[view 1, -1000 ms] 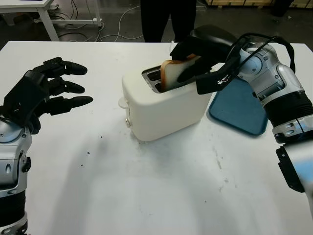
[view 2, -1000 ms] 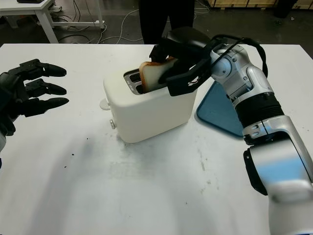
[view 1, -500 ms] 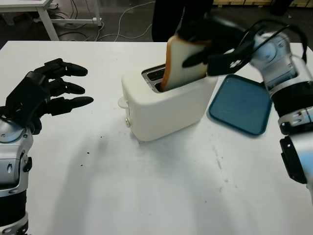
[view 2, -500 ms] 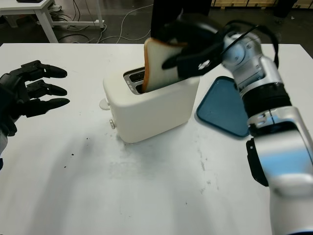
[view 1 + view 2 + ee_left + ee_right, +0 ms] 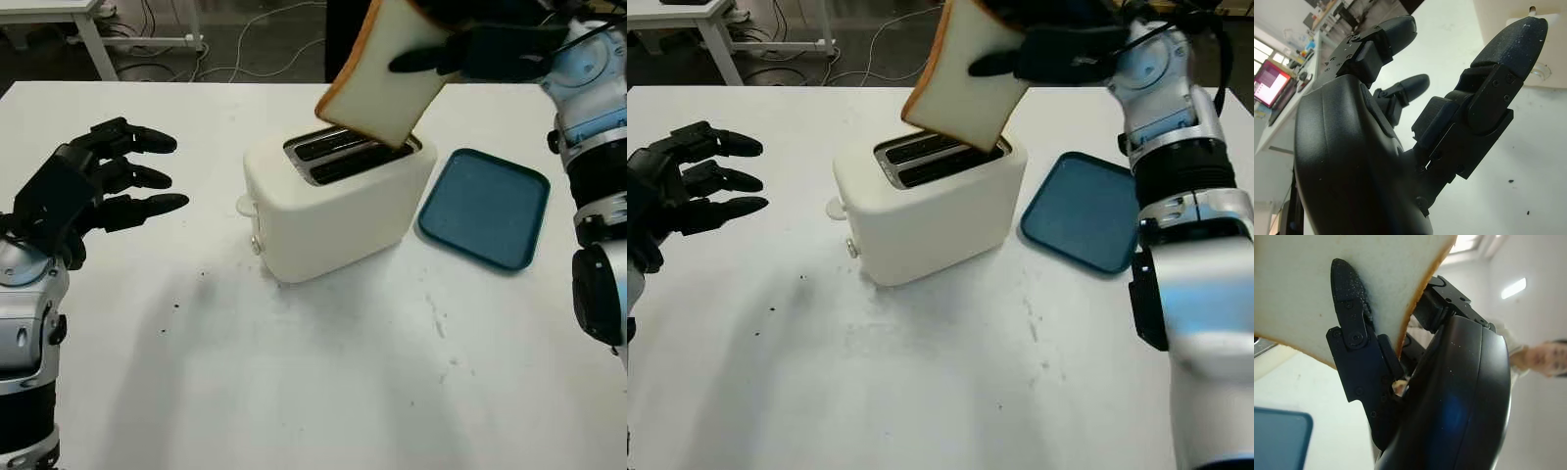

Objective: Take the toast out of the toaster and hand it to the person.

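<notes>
**Toast clear of the slots, held high over the toaster**

Your right hand is cut off by the top edge in the head views, so you see only part of its grip there; the right wrist view shows a black finger pressed flat against the pale face of the slice of white toast with a browned crust. The slice hangs tilted above the cream-white two-slot toaster, its lowest corner just above the front slot and not touching it. A person stands beyond the far table edge, mostly hidden behind the toast. The blue rectangular tray lies flat just right of the toaster. Your left hand is open, hovering over the white table well left of the toaster, with bare tabletop between them and across the near side.
</notes>
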`<state>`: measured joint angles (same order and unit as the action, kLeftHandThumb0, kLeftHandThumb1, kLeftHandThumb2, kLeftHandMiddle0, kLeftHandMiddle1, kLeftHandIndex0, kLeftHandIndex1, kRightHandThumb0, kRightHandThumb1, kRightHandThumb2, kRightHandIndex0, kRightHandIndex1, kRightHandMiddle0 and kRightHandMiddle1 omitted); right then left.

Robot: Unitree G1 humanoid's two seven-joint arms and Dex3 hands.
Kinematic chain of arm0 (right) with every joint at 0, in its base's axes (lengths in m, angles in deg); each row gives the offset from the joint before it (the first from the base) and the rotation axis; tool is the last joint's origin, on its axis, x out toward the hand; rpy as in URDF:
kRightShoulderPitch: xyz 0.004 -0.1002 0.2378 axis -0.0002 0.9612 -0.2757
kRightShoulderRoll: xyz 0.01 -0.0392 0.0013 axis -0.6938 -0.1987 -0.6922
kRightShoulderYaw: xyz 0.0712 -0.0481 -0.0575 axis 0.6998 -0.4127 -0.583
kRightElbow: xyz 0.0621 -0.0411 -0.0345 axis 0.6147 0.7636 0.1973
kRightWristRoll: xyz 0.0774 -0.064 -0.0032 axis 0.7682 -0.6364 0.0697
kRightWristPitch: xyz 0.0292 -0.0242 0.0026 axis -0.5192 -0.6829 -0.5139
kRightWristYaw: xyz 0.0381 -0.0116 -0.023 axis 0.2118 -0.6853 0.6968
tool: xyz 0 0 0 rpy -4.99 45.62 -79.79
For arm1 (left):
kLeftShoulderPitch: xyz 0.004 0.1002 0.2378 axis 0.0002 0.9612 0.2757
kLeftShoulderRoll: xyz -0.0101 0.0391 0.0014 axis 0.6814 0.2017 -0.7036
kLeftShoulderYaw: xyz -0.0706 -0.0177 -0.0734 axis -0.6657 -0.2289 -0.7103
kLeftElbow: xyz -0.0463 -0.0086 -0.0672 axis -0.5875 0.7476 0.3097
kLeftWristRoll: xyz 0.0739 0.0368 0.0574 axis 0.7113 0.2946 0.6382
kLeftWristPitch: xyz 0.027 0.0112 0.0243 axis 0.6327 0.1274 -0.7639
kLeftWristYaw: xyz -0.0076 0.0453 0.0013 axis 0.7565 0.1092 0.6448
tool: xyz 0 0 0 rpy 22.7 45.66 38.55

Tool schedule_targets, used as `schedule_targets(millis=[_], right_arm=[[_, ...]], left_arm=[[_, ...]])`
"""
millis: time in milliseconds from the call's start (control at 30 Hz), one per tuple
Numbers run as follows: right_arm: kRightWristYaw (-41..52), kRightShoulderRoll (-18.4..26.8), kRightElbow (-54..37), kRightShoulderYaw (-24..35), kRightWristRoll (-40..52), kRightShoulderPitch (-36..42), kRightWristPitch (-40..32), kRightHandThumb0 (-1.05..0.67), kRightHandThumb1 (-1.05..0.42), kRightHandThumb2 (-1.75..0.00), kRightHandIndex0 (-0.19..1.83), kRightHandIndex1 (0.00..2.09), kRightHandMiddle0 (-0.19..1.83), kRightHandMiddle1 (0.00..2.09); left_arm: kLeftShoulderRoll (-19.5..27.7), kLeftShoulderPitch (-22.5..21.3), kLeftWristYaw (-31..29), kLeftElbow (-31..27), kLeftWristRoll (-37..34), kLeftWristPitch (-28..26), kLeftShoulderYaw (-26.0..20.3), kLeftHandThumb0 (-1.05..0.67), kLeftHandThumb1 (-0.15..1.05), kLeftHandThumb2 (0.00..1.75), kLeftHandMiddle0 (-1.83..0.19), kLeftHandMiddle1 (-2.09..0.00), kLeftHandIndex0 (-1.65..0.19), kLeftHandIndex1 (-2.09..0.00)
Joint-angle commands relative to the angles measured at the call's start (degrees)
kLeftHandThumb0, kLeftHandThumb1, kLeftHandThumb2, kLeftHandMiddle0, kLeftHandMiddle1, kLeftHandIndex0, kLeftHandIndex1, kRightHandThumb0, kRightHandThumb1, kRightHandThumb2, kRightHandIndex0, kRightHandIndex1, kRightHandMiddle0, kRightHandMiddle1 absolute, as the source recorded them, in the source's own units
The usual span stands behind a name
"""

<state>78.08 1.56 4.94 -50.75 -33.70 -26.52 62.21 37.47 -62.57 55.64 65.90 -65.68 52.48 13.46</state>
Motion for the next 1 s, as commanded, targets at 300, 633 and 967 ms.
schedule_targets(millis=[300, 633, 967], right_arm=[[-7.24, -1.35, 6.36, 8.81, 8.23, -2.33, -16.55, -0.38, -0.92, -0.33, 1.07, 1.75, 0.87, 1.75], [-15.01, 0.1, 11.13, 12.76, 10.11, -0.51, -18.78, -0.31, -0.92, -0.37, 0.98, 1.75, 0.75, 1.75], [-24.16, -0.42, 12.97, 14.87, 10.72, 1.87, -18.91, -0.42, -0.92, -0.27, 0.96, 1.75, 0.7, 1.75]], left_arm=[[-0.1, 0.88, -0.29, -0.22, -0.59, 0.14, -0.32, -0.95, 0.57, 0.0, -0.42, -1.13, -0.4, -0.99], [0.32, 0.95, -0.56, -0.02, -0.82, 0.16, -0.48, -0.97, 0.57, 0.0, -0.43, -1.13, -0.41, -0.99], [0.4, 0.57, -0.84, 0.8, -0.84, 0.41, -0.53, -0.97, 0.57, 0.0, -0.43, -1.13, -0.41, -0.99]])
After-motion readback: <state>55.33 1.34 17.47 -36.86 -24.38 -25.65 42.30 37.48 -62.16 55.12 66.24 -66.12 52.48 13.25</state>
